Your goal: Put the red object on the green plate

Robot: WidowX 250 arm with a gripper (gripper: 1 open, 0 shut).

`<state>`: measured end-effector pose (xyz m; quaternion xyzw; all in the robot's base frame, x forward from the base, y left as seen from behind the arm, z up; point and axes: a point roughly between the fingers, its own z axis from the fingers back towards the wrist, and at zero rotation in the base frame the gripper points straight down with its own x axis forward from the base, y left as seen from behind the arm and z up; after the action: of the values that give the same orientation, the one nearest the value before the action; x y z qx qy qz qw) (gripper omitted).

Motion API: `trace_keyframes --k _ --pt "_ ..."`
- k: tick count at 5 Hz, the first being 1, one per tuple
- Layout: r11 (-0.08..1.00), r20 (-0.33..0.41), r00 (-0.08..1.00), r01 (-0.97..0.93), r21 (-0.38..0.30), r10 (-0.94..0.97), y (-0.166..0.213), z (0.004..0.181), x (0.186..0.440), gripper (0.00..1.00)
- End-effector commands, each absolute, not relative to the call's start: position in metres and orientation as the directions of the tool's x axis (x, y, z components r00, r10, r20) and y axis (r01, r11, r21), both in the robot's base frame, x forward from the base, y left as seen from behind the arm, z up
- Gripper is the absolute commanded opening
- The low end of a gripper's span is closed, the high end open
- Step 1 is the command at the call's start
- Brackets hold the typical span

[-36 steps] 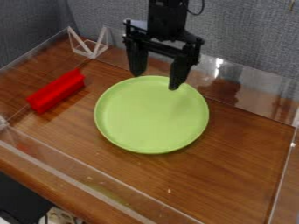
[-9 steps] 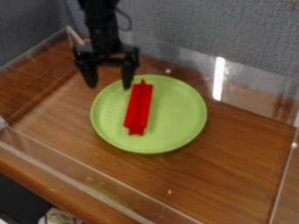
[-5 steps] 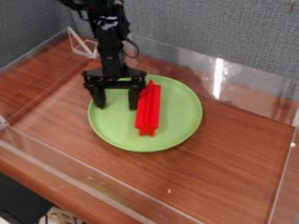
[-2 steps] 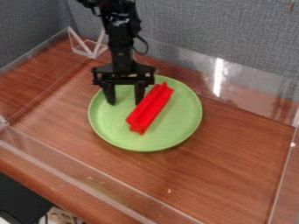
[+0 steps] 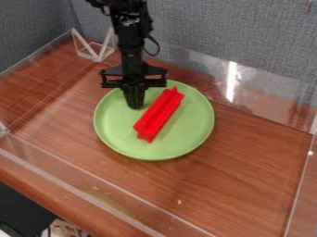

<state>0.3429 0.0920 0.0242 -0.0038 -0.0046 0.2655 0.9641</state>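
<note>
The black robot hand has closed since a moment ago, when its fingers stood wide; now they are narrow, gripping nothing, over the plate's far left part. The red bar-shaped plastic block lies slantwise on the round lime-green plate, wholly inside its right edge. The task looks done; backing off seems all that remains.

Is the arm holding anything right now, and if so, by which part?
Nothing is held: the end effector is shut beside the red block, which lies on the green plate.
</note>
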Motion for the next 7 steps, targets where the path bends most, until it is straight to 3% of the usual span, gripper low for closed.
trace_keyframes --k 1,3,4,5,7 --pt "0.831 0.01 0.831 -0.556 -0.008 0.556 0.116 0.026 0.345 0.0" --pt "0.809 0.003 0.809 -0.588 -0.002 0.588 0.133 0.025 0.348 0.0" --pt "0.808 0.018 0.807 -0.59 -0.01 0.59 0.13 0.041 0.344 1.0" --pt "0.804 0.035 0.804 -0.594 -0.019 0.594 0.128 0.052 0.337 1.0" --pt "0.803 0.082 0.799 -0.589 -0.094 0.596 0.116 0.098 0.333 1.0"
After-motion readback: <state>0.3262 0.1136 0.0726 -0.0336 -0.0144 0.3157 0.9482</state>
